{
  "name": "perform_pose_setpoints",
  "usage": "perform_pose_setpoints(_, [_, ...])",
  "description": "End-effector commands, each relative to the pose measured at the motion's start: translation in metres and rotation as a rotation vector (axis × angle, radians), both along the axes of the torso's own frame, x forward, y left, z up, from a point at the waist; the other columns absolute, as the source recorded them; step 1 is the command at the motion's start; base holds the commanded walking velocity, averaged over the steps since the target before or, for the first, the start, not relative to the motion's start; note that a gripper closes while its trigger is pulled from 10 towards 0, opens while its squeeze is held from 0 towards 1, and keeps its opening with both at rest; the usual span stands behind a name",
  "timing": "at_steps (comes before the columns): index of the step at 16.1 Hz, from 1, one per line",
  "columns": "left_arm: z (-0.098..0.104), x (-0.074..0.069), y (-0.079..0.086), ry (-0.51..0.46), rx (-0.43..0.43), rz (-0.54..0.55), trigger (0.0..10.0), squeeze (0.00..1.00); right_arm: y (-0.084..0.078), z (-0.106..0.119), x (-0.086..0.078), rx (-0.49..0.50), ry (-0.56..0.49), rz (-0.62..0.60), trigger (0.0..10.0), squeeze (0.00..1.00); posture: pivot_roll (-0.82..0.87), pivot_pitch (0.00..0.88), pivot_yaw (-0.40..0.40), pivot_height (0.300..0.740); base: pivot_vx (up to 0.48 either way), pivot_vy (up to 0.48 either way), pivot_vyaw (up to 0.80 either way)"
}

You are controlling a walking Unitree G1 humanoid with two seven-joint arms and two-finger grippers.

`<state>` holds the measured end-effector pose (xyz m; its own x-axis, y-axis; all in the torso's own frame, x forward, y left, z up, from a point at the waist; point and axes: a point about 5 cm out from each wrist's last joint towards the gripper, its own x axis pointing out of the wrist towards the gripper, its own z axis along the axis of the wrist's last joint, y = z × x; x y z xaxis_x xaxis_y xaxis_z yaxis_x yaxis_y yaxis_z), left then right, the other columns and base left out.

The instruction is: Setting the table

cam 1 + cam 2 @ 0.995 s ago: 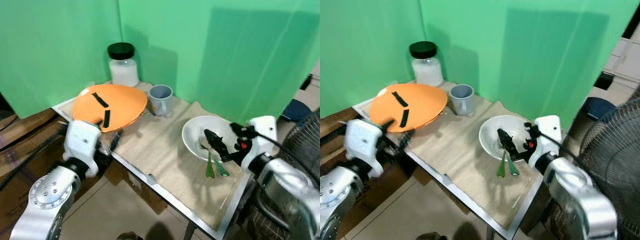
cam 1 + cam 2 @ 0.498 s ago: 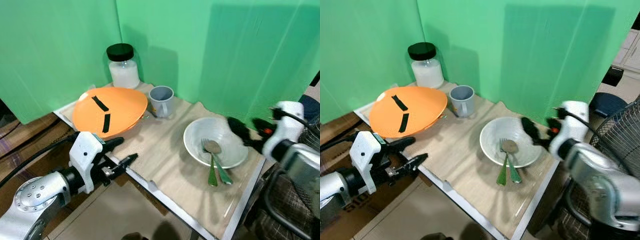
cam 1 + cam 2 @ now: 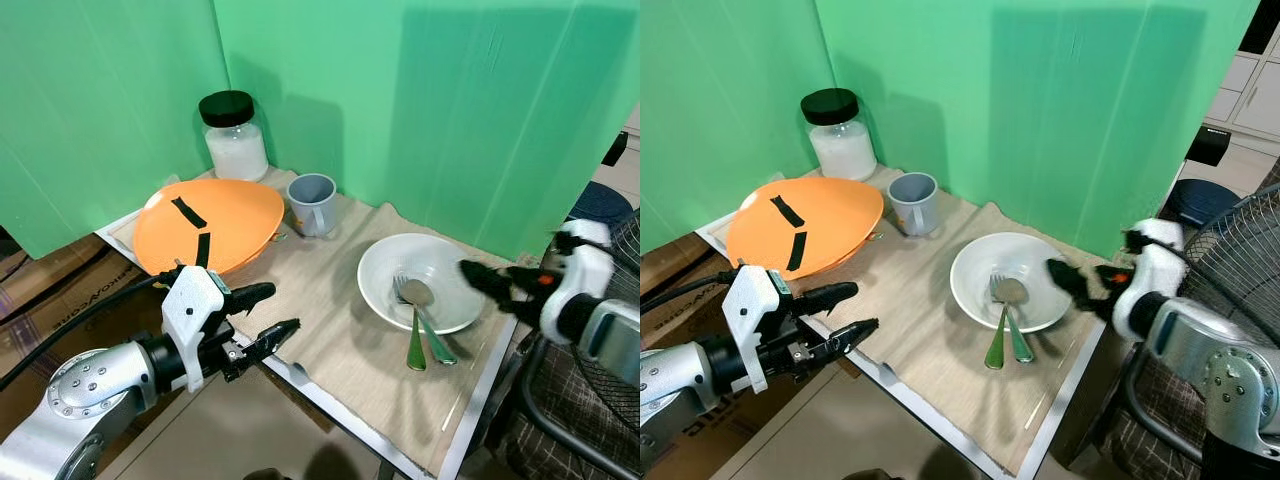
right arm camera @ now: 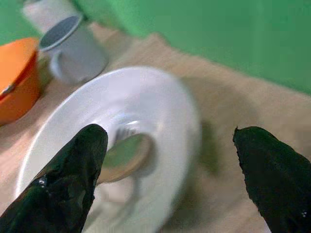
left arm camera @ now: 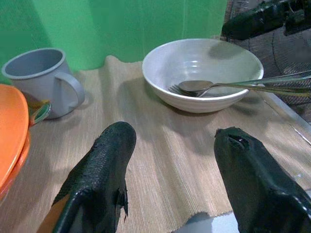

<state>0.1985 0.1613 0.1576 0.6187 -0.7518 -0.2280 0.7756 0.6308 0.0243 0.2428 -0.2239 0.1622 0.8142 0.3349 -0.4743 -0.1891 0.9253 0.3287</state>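
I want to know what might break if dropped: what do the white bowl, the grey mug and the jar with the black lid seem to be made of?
White bowl: probably glazed ceramic, glossy with soft highlights.
Grey mug: matte, thin-rimmed, perhaps enamelled metal or plastic; I can't tell which.
Jar: see-through wall showing white contents, so glass or clear plastic, with a matte black lid, likely plastic.

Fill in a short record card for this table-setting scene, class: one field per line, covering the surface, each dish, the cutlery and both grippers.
Surface: table with a beige mat
Bowl: white bowl on the mat, upright
Cutlery: fork and spoon lying in the bowl, handles over its near rim
Plate: orange plate with black tape strips, at the robot's left
Mug: grey mug beside the plate
Jar: black-lidded jar at the back
Left gripper: open, at the table's near edge
Right gripper: open, by the bowl's right rim
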Motion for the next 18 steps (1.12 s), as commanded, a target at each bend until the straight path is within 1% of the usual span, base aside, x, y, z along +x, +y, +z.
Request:
perform_pose_setpoints(1, [-0.002,0.001,0.001,-0.001,0.023,0.0,10.0,0.0,0.006,-0.007,0.001,0.0,0.053,0.021,6.1,0.0,-0.02,0.0,0.075,0.74,0.0,0.0,0.0])
perform_pose_setpoints(2, [-0.002,0.0,0.0,0.002,0.021,-0.006,10.0,0.0,0.004,-0.012,0.004,-0.012,0.086,-0.007,2.8,0.0,-0.02,0.0,0.074,0.74,0.0,0.0,0.0])
perform_pose_setpoints(3, [-0.003,-0.001,0.0,0.005,0.02,-0.009,10.0,0.0,0.001,-0.014,0.006,-0.02,0.109,-0.031,0.0,0.0,-0.02,0.0,0.073,0.74,0.0,0.0,0.0])
perform_pose_setpoints(6, [-0.005,-0.002,0.0,0.007,0.031,-0.009,10.0,0.0,-0.001,-0.013,0.009,-0.015,0.124,-0.047,0.0,0.0,-0.02,0.0,0.069,0.74,0.0,0.0,0.0])
perform_pose_setpoints(8, [-0.004,0.0,0.0,0.0,0.03,-0.01,10.0,0.0,0.001,-0.012,0.012,0.016,0.133,-0.045,0.0,0.0,-0.02,0.0,0.064,0.74,0.0,0.0,0.0])
perform_pose_setpoints(11, [-0.004,-0.001,-0.001,0.001,0.037,-0.018,10.0,0.0,0.004,-0.015,0.013,0.016,0.185,-0.037,0.0,0.0,-0.01,0.0,0.059,0.74,0.0,0.0,0.0])
perform_pose_setpoints(13, [-0.005,-0.001,-0.001,-0.002,0.051,-0.027,10.0,0.0,0.006,-0.02,0.013,0.02,0.244,-0.041,0.0,0.0,-0.01,0.0,0.06,0.74,0.0,0.0,0.0])
perform_pose_setpoints(18, [-0.002,0.0,0.0,-0.011,0.062,-0.037,10.0,0.0,0.006,-0.026,0.011,0.013,0.321,-0.069,0.0,0.0,-0.01,0.0,0.063,0.74,0.0,0.0,0.0])
